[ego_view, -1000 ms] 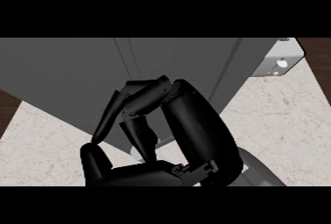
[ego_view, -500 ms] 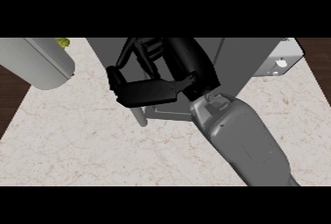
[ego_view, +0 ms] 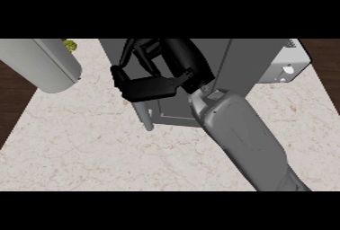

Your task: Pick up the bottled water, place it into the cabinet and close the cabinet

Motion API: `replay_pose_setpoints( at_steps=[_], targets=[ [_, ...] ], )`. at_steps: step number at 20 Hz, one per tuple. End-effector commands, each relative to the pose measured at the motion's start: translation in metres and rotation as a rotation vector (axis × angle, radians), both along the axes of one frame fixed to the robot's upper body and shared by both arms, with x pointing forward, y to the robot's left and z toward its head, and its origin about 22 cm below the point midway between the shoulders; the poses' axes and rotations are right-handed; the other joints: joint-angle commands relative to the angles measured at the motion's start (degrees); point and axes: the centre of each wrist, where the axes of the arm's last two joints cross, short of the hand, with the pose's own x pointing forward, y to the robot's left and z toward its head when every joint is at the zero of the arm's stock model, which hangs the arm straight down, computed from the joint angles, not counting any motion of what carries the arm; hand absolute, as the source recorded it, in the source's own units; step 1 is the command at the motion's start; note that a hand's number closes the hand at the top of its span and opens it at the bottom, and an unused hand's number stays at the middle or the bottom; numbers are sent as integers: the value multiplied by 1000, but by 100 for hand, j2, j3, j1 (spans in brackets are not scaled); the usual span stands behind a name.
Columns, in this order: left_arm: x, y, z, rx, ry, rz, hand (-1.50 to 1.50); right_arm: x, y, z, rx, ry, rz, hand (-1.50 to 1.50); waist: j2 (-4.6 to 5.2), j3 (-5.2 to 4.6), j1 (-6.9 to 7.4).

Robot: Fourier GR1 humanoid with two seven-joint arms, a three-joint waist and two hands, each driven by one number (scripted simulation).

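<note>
Head view shows that the right hand (ego_view: 147, 86) has moved forward to the cabinet door (ego_view: 174, 110), fingers bent and holding nothing, so closing seems underway.

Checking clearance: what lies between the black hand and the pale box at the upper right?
In the head view, the cabinet's grey panel lies between the right hand and the pale box.
</note>
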Motion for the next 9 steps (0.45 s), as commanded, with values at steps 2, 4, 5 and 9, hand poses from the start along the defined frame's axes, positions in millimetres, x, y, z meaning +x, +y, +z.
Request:
replay_pose_setpoints(
  at_steps=[2,4,5,9],
  targets=[
    [2,-2,5,16,-5,-40,150,44,-32,-32,-37,122,-188,150,336,20,79],
    [9,4,8,8,-22,-35,150,46,-33,-33,-38,124,-212,150,360,15,42],
    [8,-3,10,-1,-21,-42,150,47,-36,-37,-42,125,-226,150,366,21,64],
    [10,-6,5,-3,-8,-49,150,50,-34,-22,-46,111,-208,150,330,17,21]
  ],
)
